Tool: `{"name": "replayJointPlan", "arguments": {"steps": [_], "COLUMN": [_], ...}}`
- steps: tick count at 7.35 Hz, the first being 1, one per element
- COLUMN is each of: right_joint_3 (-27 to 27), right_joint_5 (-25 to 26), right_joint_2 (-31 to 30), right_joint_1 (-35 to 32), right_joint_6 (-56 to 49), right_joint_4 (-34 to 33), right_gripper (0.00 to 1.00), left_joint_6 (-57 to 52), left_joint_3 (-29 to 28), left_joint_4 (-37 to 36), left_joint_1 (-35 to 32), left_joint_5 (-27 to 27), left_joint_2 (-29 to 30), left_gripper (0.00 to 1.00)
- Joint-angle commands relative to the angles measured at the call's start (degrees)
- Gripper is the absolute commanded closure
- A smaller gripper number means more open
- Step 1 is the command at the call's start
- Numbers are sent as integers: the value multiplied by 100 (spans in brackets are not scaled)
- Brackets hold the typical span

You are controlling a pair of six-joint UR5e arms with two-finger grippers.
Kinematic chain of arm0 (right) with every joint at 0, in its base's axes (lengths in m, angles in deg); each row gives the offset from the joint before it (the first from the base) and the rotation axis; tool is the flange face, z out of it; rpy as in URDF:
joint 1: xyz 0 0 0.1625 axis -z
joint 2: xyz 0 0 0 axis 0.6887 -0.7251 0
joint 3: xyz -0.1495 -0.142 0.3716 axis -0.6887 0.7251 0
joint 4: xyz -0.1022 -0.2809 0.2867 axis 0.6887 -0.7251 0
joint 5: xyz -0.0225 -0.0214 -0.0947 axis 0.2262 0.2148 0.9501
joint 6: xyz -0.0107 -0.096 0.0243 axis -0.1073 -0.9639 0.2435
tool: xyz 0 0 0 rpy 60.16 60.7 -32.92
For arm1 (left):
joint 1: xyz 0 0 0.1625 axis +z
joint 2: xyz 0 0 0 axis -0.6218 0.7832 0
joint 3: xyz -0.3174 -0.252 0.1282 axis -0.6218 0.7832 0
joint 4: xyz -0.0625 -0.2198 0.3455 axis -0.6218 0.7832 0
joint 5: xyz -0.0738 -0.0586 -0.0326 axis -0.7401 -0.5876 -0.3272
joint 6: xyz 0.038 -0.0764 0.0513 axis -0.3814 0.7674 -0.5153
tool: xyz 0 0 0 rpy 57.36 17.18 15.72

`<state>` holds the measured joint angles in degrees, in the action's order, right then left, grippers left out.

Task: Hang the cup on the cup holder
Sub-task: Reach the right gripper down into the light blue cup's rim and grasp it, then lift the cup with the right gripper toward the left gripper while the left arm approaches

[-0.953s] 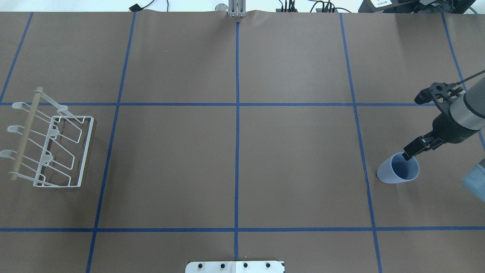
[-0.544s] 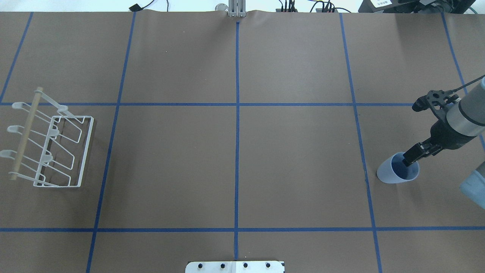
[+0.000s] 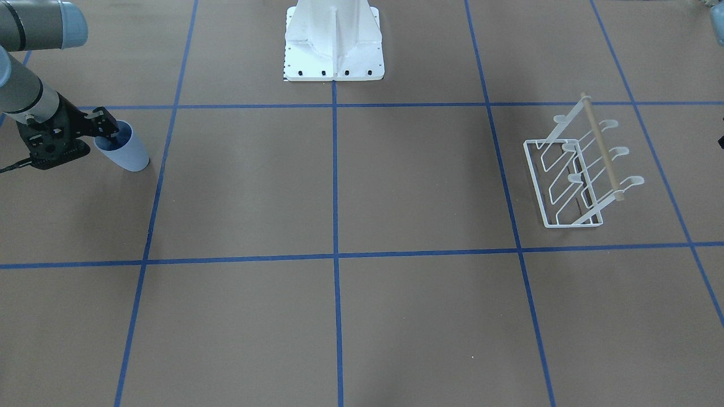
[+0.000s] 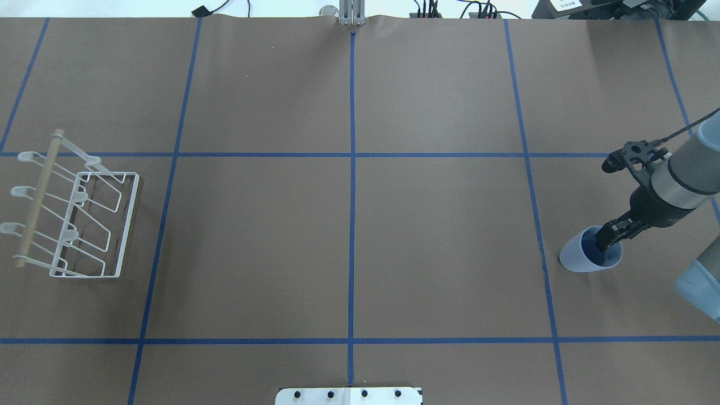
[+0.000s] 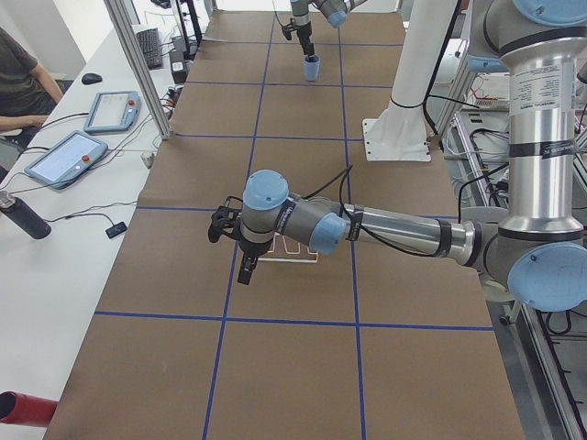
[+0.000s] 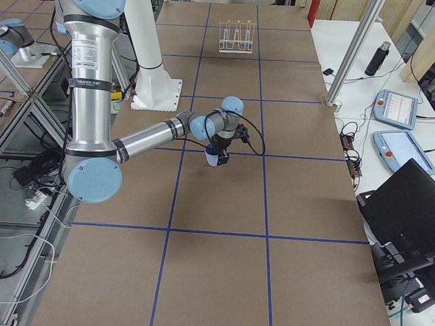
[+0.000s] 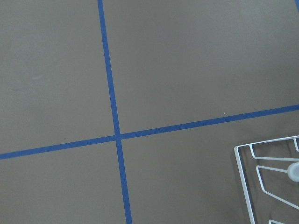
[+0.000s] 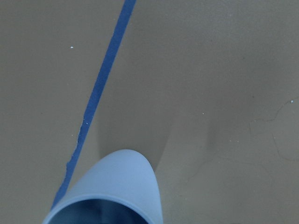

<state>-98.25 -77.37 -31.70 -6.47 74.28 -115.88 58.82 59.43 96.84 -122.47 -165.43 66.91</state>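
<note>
The brown paper-covered table (image 4: 439,236), marked into squares with blue tape, appeared in every view. The left arm (image 5: 394,229) stretched out high over it, and the right arm (image 4: 683,174) reached down at the opposite end. The cup holder (image 4: 68,232) stood on its wire base at the table's left end, with its wooden rod uppermost and nothing on its prongs. The cup (image 4: 579,256) stood mouth up on the table at the far right end, just beside a tape line and well apart from the holder. The right gripper (image 4: 608,239) dipped into the cup's mouth at the rim; whether it had clamped the wall could not be told. The left gripper (image 5: 246,270) hung just beside the holder, and its opening could not be judged.
</note>
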Motion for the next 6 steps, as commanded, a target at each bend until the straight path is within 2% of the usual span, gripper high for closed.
{"name": "replayJointPlan", "arguments": {"steps": [1, 4, 5, 6], "right_joint_3": [-157, -455, -717, -746], "right_joint_5": [2, -33, -138, -417], "right_joint_2": [-32, -41, -75, -24], "right_joint_1": [-10, -27, -236, -386], "right_joint_6": [13, 434, 444, 470], "right_joint_4": [-2, 7, -2, -2], "right_gripper": [100, 100, 100, 100], "left_joint_6": [0, 0, 0, 79], "left_joint_3": [0, 8, 17, 43], "left_joint_4": [0, -9, 0, 0], "left_joint_1": [0, 0, 0, 0], "left_joint_5": [2, -15, -15, -24], "left_joint_2": [0, 0, 0, 8], "left_gripper": [2, 2, 2, 2]}}
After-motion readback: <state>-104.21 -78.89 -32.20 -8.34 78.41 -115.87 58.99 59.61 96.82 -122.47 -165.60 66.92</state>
